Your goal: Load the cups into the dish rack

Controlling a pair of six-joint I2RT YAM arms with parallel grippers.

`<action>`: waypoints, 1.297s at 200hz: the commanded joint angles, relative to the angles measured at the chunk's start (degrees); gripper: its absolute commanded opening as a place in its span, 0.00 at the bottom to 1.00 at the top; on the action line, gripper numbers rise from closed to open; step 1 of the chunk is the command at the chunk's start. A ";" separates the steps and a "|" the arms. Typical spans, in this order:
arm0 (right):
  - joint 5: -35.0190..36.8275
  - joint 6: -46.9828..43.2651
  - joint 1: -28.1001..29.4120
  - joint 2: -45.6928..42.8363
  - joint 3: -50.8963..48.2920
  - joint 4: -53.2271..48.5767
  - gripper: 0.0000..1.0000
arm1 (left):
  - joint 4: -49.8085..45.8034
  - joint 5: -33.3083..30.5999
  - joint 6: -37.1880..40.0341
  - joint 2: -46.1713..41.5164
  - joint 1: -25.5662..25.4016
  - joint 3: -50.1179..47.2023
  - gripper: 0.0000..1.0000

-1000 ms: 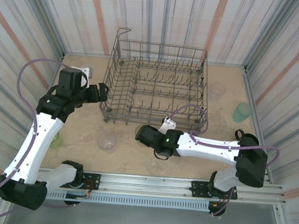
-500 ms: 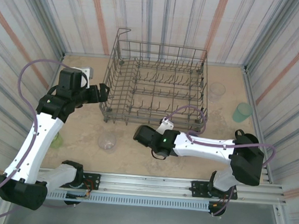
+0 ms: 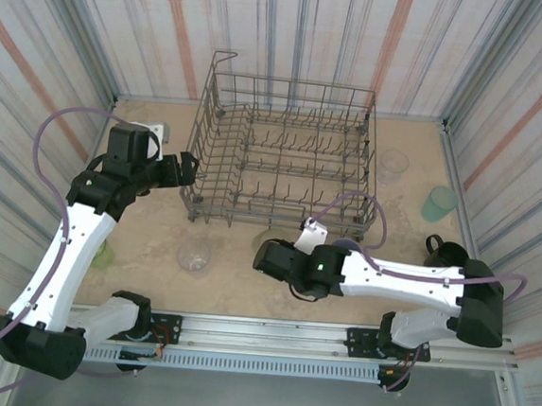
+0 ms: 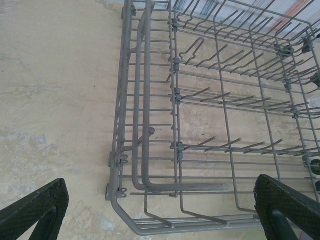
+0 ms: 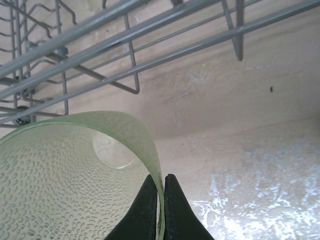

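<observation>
The grey wire dish rack (image 3: pixel 219 172) stands at the back middle of the table, with no cups in it. My right gripper (image 3: pixel 267 246) is just in front of the rack's near wall, shut on the rim of a pale olive-yellow dimpled cup (image 3: pixel 262 236). In the right wrist view the fingers (image 5: pixel 148 200) pinch that cup's wall (image 5: pixel 60 170), one inside and one outside, and the cup is tilted. My left gripper (image 3: pixel 188 168) hangs open at the rack's left near corner (image 4: pixel 131 187) and holds nothing.
A clear cup (image 3: pixel 194 255) stands on the table left of the right gripper. A green cup (image 3: pixel 104 254) sits partly behind the left arm. Another clear cup (image 3: pixel 393 164) and a teal cup (image 3: pixel 438 203) stand right of the rack. Striped walls close in both sides.
My right gripper has shut on the olive-yellow cup's rim and shifted slightly right and toward me, its elbow swinging right. The left arm has not moved.
</observation>
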 commanded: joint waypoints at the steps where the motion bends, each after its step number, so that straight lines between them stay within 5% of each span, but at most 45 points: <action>1: 3.32 -1.63 0.19 -4.43 -2.53 -4.35 0.00 | -2.74 -0.71 0.37 0.81 0.43 3.27 0.99; 146: 3.37 -13.34 -7.64 -28.28 -0.18 -22.01 0.00 | -3.62 3.65 -3.42 3.50 0.13 9.45 0.99; 259: -4.57 -32.71 -23.54 -25.74 12.48 -17.85 0.00 | -5.03 6.31 -4.76 8.79 -0.51 16.07 0.98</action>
